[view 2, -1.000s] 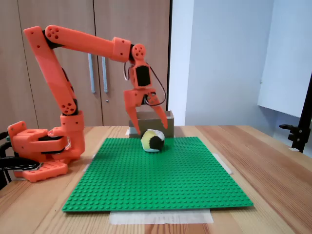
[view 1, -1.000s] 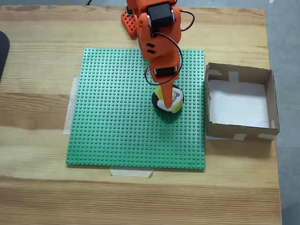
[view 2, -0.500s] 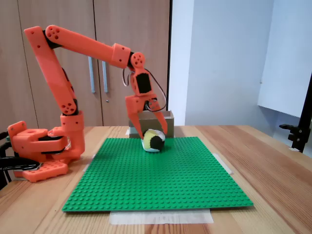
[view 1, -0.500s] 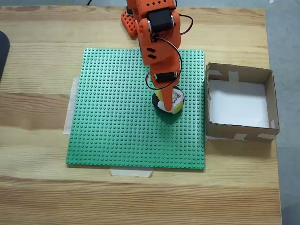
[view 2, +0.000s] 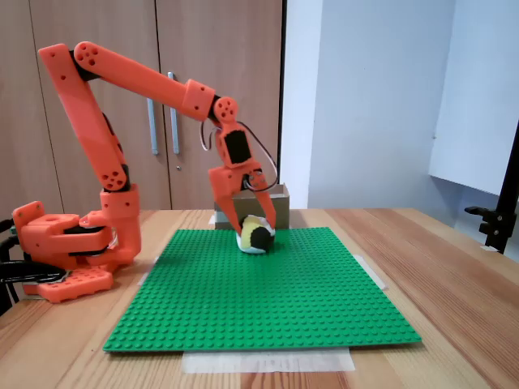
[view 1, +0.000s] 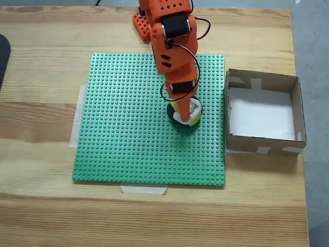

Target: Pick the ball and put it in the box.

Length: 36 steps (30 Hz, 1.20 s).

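We have the jaws (view 2: pixel 253 229) open and straddling the ball (view 1: pixel 186 112), which sits on the green plate (view 1: pixel 128 128), left of the box (view 1: pixel 295 108). Nothing gripped yet. Closing, lifting, carrying right and release remain.

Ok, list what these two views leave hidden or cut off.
- Ball: in the top-down fixed view the end effector covers a strip down its upper middle.
- Box: in the side fixed view the arm hides most of it; its inside is unseen.
- Grip: neither view shows whether the fingers press the ball.
- Dark thing: cut off by the top-down view's left edge.
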Available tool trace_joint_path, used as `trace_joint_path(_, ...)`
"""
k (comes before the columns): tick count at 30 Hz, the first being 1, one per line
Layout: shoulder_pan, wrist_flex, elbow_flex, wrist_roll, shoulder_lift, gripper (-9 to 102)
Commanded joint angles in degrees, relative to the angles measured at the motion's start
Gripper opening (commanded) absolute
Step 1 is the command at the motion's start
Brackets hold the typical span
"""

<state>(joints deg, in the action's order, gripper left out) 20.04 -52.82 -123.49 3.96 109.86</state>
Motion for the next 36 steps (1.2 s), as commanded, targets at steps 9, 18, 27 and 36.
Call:
trace_joint_path(9,-0.62,3.52,1.23,-2.72,1.14,17)
trace_joint_path(18,-1.05,-1.32,9.84,-3.25,1.58,-1)
trace_joint_path(27,1.58,-8.7,21.45,-0.53,1.76,-1)
trace_joint_path(36,4.75,-13.71,28.56,1.05,1.76,-1)
